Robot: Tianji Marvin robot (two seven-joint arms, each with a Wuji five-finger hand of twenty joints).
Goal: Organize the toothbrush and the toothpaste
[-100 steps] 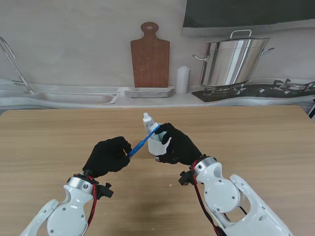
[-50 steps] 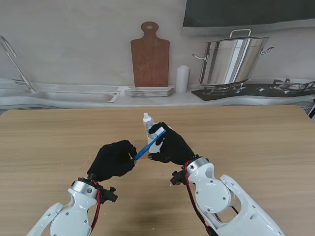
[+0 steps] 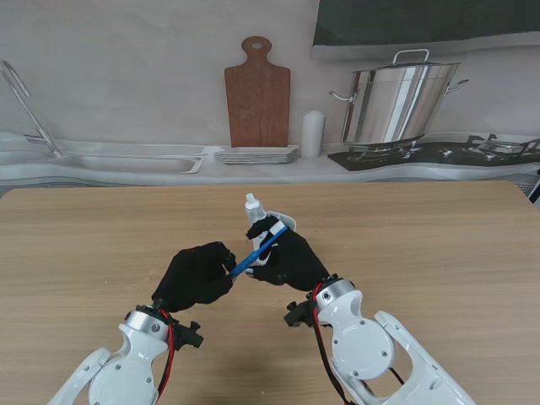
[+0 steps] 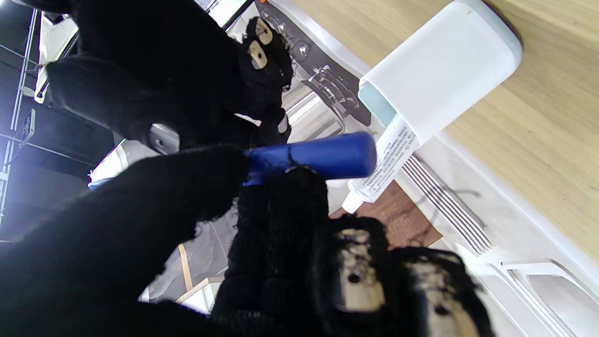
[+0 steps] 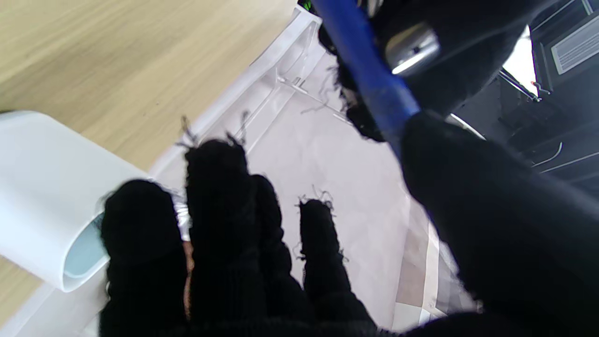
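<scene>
both hands meet mid-counter. left hand (image 3: 199, 275) has its fingers (image 4: 299, 196) pinched on the low end of the blue toothbrush (image 3: 254, 251); right hand (image 3: 288, 257) looks still part open around its upper part, hard to tell. the toothpaste (image 3: 252, 208) already stands in the white cup (image 4: 440, 70). the brush looks light, stiff and slick, so grip mid-handle.

The toothbrush (image 3: 256, 250) is held by the left hand (image 3: 197, 276) alone, the right hand (image 3: 291, 258) moving in to take it; behind them the toothpaste (image 3: 253, 208) is stood in the cup (image 4: 437, 72).
</scene>
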